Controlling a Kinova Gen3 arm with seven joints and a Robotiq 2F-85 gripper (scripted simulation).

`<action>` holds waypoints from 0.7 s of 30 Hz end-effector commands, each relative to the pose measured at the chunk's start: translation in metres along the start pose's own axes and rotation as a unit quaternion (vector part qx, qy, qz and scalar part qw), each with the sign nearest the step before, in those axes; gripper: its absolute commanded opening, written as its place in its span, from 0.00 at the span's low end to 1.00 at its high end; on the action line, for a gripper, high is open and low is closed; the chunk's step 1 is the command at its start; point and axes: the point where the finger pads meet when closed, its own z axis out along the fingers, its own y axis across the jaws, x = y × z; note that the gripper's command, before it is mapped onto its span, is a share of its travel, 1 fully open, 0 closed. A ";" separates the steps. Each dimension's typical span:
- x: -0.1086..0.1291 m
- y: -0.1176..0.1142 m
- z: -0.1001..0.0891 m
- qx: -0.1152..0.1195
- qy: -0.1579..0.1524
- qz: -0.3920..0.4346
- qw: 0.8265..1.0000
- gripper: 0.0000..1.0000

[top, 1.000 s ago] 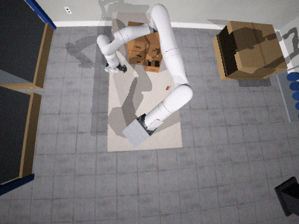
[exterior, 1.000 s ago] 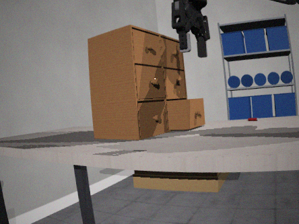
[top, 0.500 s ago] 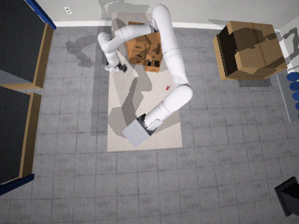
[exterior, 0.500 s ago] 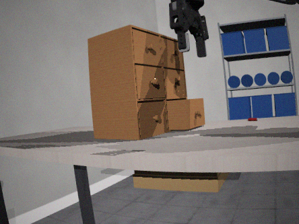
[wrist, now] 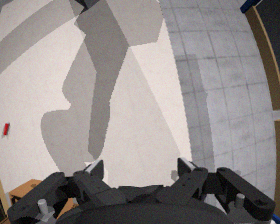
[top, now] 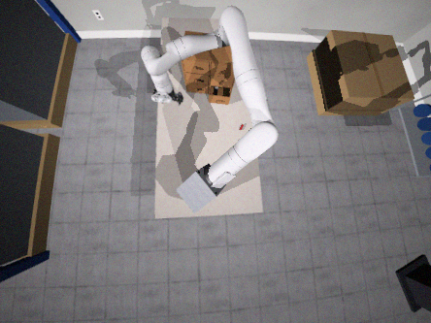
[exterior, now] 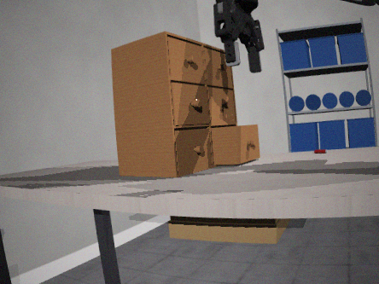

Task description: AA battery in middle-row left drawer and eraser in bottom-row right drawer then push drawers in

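In front of the top row of the small chest, my gripper hangs in the air with its fingers spread fully apart and nothing between them; the fingertips point downward, level with the upper drawer fronts, and touch nothing. The chest stands upright on the table, two drawers wide and three rows high. Its bottom-row right drawer is pulled partway out, its front well clear of the chest face; the other five fronts sit flush. From above, my arm arches over the chest, and my wrist reaches out beyond the table's left edge. A small red object, which I take for the eraser, lies on the table well apart from the chest; it also shows in the top view and at the left edge of the wrist view. I cannot find the AA battery in any view.
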 end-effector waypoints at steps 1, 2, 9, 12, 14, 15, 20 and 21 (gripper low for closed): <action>0.000 0.001 -0.001 -0.001 0.000 0.000 1.000 1.00; 0.000 0.001 -0.001 -0.001 0.000 0.000 1.000 1.00; 0.000 0.001 -0.001 -0.001 0.000 0.000 1.000 1.00; 0.000 0.001 -0.001 -0.001 0.000 0.000 1.000 1.00; 0.000 0.001 -0.001 -0.001 0.000 0.000 1.000 1.00; 0.000 0.001 -0.001 -0.001 0.000 0.000 1.000 1.00; 0.000 0.000 -0.001 -0.001 0.000 0.000 1.000 1.00; 0.003 0.000 -0.003 -0.001 0.000 0.000 1.000 1.00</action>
